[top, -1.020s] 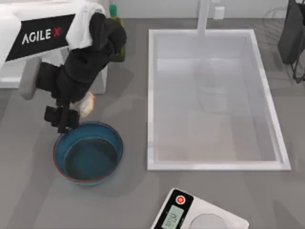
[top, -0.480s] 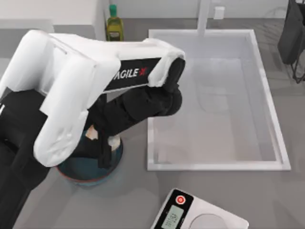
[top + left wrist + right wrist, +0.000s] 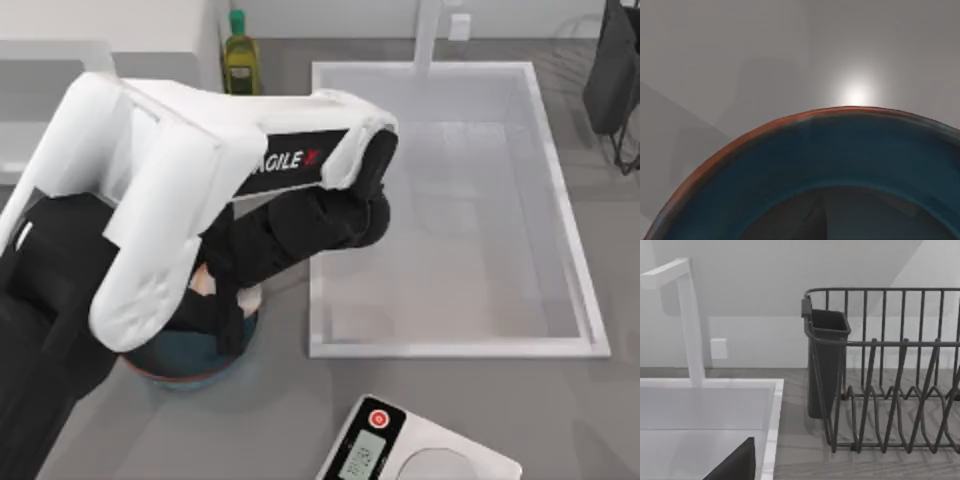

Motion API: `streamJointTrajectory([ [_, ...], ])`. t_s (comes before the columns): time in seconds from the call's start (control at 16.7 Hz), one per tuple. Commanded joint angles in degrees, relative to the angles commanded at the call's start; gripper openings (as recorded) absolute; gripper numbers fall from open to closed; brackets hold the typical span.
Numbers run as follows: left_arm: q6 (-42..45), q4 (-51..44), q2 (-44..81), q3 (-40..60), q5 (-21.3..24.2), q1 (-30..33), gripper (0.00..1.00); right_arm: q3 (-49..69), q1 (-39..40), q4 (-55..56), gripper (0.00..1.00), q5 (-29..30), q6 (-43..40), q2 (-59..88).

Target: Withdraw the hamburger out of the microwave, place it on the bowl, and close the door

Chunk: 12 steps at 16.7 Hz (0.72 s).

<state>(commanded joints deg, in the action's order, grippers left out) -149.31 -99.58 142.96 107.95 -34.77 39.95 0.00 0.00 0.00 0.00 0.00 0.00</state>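
Note:
My left arm reaches across the top view, and its gripper [image 3: 224,318] hangs over the blue-teal bowl [image 3: 178,357] at the front left. Whitish pieces of the hamburger [image 3: 204,283] show on both sides of the black gripper, which looks shut on it above the bowl. Much of the bowl is hidden by the arm. Up close, the left wrist view shows the bowl's [image 3: 805,150] brownish rim and blue inside. The white microwave [image 3: 110,20] stands at the back left, partly behind the arm. I cannot make out its door. In the right wrist view a dark tip of my right gripper [image 3: 735,465] shows.
A white sink [image 3: 318,200] with a faucet [image 3: 428,30] takes up the middle and right. A green bottle [image 3: 238,50] stands beside the microwave. A white digital scale [image 3: 400,445] lies at the front edge. A dark dish rack [image 3: 880,370] is at the back right.
My left arm has carried the hamburger from in front of the microwave to over the bowl, then shifted slightly to the right.

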Motion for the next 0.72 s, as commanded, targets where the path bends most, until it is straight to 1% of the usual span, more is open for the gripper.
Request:
streamJointTrajectory([
  [0.48, 1.78, 7.19, -2.99, -11.05, -2.03, -1.89, 0.00, 0.00, 0.00, 0.00, 1.00, 0.00, 0.00, 0.00],
  [0.72, 2.06, 8.27, -2.73, -12.54, -2.08, -2.12, 0.00, 0.00, 0.00, 0.00, 1.00, 0.00, 0.00, 0.00],
])
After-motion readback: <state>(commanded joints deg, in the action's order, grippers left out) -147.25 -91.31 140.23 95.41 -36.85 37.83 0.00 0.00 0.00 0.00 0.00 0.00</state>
